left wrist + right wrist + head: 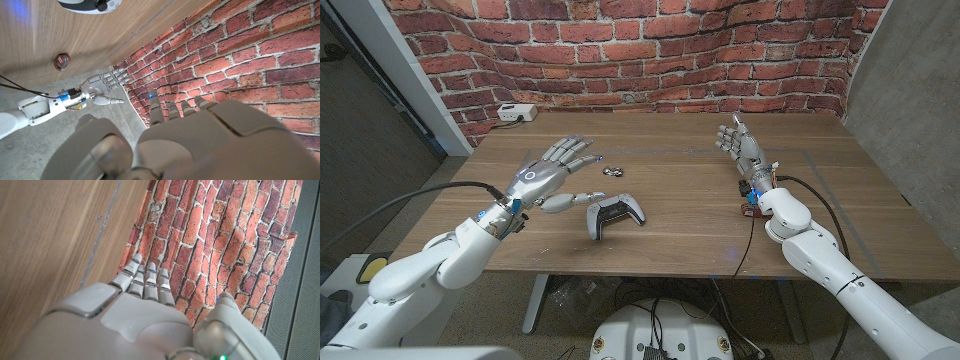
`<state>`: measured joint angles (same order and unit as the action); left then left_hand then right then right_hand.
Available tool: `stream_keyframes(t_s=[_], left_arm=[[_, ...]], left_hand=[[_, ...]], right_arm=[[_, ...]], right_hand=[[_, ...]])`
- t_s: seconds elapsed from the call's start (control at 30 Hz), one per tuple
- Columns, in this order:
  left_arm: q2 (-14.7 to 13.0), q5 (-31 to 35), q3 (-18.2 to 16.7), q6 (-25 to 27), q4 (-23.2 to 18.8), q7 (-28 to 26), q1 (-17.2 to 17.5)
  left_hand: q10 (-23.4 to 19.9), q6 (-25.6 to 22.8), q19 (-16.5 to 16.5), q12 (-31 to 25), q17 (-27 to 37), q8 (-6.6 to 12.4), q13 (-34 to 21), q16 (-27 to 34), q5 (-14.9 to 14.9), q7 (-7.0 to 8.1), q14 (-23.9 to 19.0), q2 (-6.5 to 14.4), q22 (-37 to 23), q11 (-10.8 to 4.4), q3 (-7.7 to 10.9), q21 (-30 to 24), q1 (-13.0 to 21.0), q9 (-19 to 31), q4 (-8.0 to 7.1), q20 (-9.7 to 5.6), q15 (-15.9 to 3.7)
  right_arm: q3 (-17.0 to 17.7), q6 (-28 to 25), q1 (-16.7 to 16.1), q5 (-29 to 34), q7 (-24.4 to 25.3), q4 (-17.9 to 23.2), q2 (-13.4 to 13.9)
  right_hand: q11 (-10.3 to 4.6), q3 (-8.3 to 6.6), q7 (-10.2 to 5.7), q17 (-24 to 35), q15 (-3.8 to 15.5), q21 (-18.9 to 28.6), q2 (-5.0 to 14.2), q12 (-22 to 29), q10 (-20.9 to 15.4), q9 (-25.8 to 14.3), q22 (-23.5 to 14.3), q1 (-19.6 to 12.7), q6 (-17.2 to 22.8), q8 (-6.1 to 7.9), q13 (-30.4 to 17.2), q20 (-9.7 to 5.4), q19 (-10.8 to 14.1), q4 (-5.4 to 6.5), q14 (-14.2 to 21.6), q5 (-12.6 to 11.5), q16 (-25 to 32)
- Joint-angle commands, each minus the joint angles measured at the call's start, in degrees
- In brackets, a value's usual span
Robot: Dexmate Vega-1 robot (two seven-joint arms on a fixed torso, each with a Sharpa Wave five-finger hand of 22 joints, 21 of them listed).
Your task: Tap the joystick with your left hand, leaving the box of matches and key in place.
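The joystick (613, 214), a white and black game controller, lies on the wooden surface (680, 170) toward its near edge, left of the middle. The left hand (548, 173) hovers just beside the joystick, on its far left, with fingers spread and nothing held; its thumb reaches toward the joystick's left grip, and whether they touch cannot be told.

A small dark object, probably the key (614, 171), lies just beyond the joystick, near the left hand's fingertips. A small red thing, possibly the box of matches (750, 209), sits well to the joystick's right, below the wrist of the right hand (740, 143), which stands upright with fingers apart, holding nothing.

The likely risk is a wide or heavy tap: the spread fingers could sweep the key as the hand swings over, or a hard press could slide the joystick across the smooth surface. Lowering the right arm could nudge the red thing.

No brand, label or writing can be read.
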<state>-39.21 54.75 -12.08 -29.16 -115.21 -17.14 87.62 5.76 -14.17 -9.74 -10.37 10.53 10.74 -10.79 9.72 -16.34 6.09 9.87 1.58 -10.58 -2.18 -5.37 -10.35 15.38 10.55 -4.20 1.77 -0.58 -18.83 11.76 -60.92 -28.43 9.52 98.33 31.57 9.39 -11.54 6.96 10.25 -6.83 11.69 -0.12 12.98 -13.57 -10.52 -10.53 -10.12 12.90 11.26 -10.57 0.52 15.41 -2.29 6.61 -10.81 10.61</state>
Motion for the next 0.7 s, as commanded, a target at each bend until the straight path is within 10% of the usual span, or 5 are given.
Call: stream_keyframes(t_s=[0.03,0.7], left_arm=[[-5.91,2.62,1.59,6.77,-4.98,5.12,1.78],[-10.95,4.29,6.03,12.97,-8.49,13.98,-0.09]], left_hand=[[2.12,-0.14,-4.45,0.13,0.35,0.27,-0.3,-0.06,-0.12,0.24,5.56,0.4,-0.29,-0.2,-0.51,-0.16,-0.44,0.16,-0.54,0.88,0.7],[4.87,-0.24,-8.0,-0.33,0.49,0.52,-0.36,0.31,0.17,-0.11,8.49,0.91,-0.43,0.09,-1.19,-0.13,-1.11,0.19,-1.16,1.03,1.61]], right_arm=[[-0.49,-0.42,1.18,-0.84,-1.27,-1.19,-0.31],[-0.58,-0.68,1.76,-2.44,-2.25,-2.71,-0.04]], right_hand=[[0.13,-0.16,0.02,0.31,-0.01,0.0,0.77,-0.2,-0.32,-0.25,-0.17,-0.02,0.48,0.26,-0.13,-0.07,-0.29,-0.25,0.05,-0.2,-0.01],[0.03,-0.07,-0.03,0.34,-0.01,-0.02,0.95,-0.21,-0.51,-0.26,-0.19,0.15,0.74,0.25,-0.14,-0.06,-0.4,-0.23,0.15,-0.19,0.06]])
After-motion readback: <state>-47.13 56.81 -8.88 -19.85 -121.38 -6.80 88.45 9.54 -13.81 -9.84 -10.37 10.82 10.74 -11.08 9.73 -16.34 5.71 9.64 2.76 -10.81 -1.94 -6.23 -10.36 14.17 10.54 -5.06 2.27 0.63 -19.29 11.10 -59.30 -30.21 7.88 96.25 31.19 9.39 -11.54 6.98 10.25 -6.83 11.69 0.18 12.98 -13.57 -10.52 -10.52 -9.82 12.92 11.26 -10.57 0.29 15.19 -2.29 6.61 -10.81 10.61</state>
